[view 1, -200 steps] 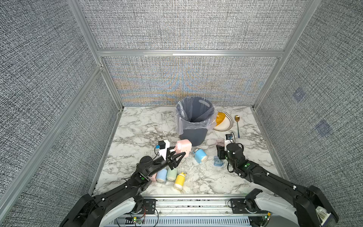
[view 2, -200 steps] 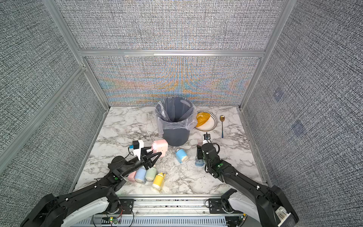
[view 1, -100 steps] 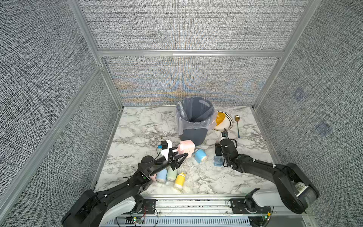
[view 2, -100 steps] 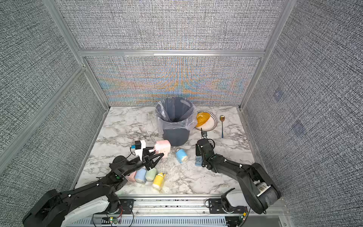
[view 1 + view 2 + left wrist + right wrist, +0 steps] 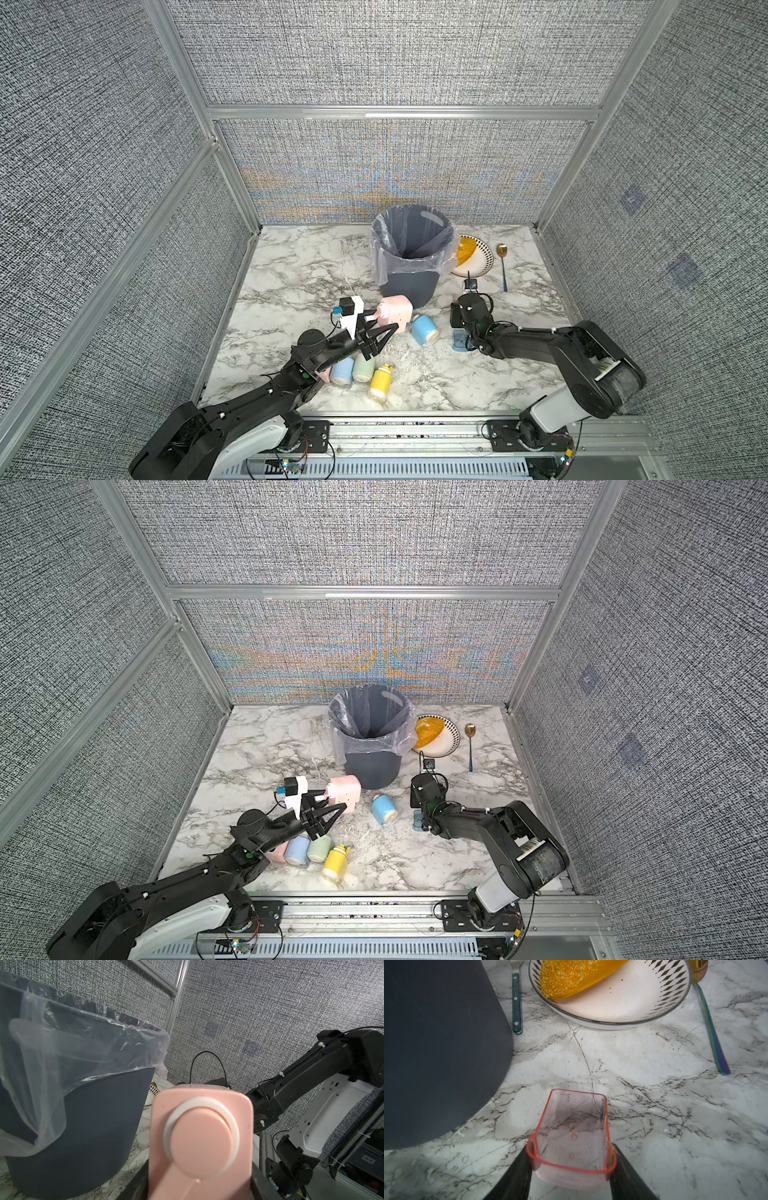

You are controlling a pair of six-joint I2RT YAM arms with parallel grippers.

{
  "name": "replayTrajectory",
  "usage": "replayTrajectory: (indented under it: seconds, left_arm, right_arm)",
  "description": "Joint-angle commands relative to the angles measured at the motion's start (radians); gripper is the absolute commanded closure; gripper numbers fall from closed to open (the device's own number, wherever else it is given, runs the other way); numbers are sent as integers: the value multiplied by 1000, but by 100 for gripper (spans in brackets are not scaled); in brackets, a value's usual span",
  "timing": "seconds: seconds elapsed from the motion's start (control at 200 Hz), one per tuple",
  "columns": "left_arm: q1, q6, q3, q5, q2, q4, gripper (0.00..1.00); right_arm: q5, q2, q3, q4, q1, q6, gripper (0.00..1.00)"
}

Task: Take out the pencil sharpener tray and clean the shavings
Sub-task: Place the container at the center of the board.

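My left gripper [image 5: 376, 330] [image 5: 199, 1186] is shut on the pink pencil sharpener [image 5: 395, 311] [image 5: 200, 1136], holding it just in front of the grey bin. The sharpener's round crank hub faces the left wrist camera. My right gripper [image 5: 461, 347] [image 5: 571, 1167] points down and is shut on the clear, red-rimmed tray [image 5: 460, 340] [image 5: 572, 1126], low over the marble to the right of the bin. The tray looks nearly empty, with a few specks on its walls. Fine pale shavings [image 5: 405, 348] speckle the marble between the sharpener and the tray.
The grey bin [image 5: 409, 253] with a plastic liner stands at the back centre. A plate [image 5: 482, 266] with orange food, a spoon [image 5: 503, 268] and a fork [image 5: 516, 1001] lie right of it. A blue sharpener [image 5: 424, 329] lies mid-table. Pastel sharpeners [image 5: 357, 370] lie under my left arm.
The right arm's elbow has folded in and risen, while the tray stays at about the same spot. The left gripper has shifted slightly right with the pink sharpener.
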Motion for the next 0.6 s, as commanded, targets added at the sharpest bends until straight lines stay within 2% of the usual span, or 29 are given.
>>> replayTrajectory:
  seconds: [0.0, 0.14, 0.32, 0.435, 0.596]
  left_arm:
    - [0, 7, 13, 0, -3, 22, 100]
    - [-1, 6, 16, -5, 1, 21, 100]
    - [-3, 4, 27, -4, 10, 21, 100]
    - [-4, -1, 32, -2, 9, 21, 100]
    - [-7, -2, 26, -10, 0, 22, 100]
  right_arm:
    - [-28, 11, 4, -18, 0, 27, 93]
    - [-48, 9, 3, -32, 0, 37, 85]
    - [-57, -14, -2, -49, -1, 46, 64]
    - [-70, -37, -2, -66, -3, 45, 57]
    - [-81, -88, 4, -108, -6, 43, 40]
